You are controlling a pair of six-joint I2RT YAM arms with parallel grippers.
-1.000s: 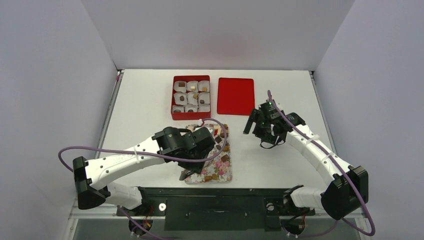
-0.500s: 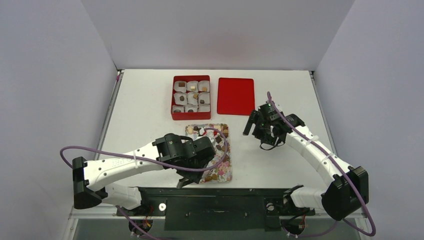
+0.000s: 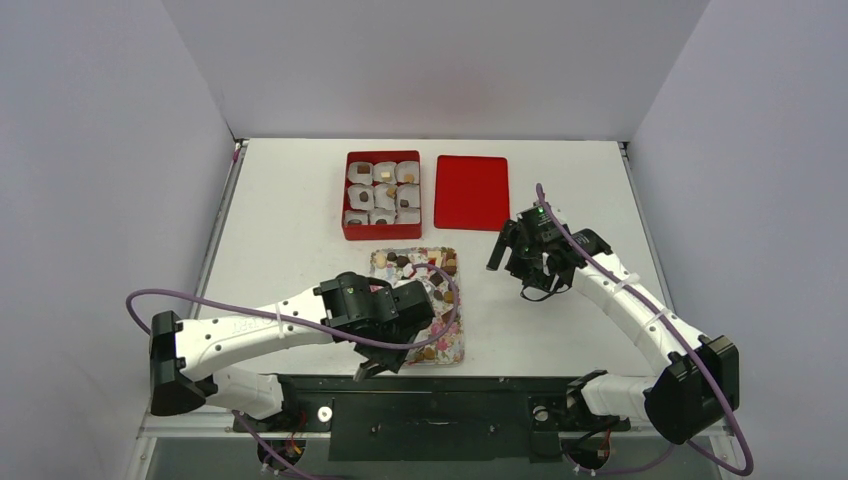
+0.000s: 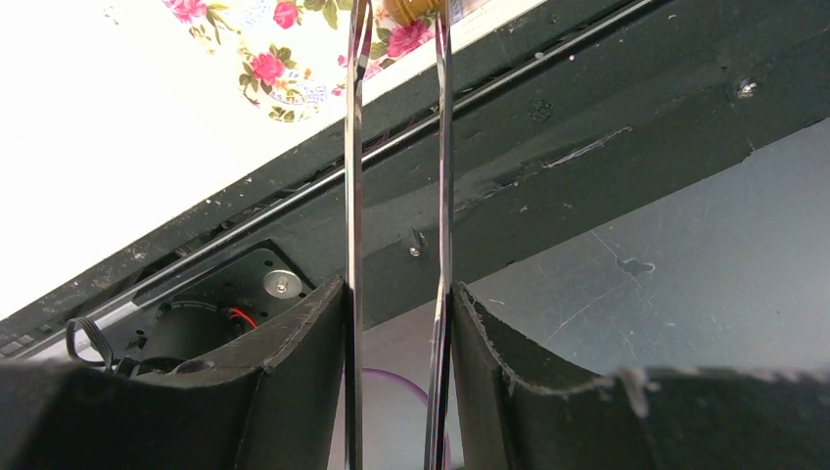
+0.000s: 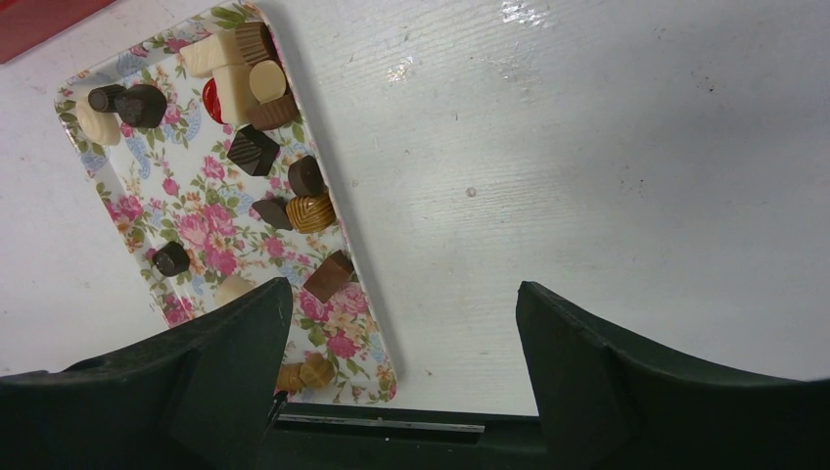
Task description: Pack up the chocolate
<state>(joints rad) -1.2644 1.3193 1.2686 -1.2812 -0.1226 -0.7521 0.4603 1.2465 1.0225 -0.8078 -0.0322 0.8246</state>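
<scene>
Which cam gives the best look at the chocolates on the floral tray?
Right wrist: chocolates spread clearly across the floral tray. Top external: small, left arm covers part. Left wrist: mostly the black front rail, just a tray corner.

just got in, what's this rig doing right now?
Packing chocolate from the floral tray into the red box, which has pieces in several cups. The left gripper holds thin tongs at the tray's near end, a tan piece seemingly between their tips. The right gripper hangs open over bare table beside the tray.

Rose-patterned tray (image 5: 201,230), brown and cream chocolate (image 5: 253,149), red box (image 3: 346,200), red lid (image 3: 471,192).
</scene>
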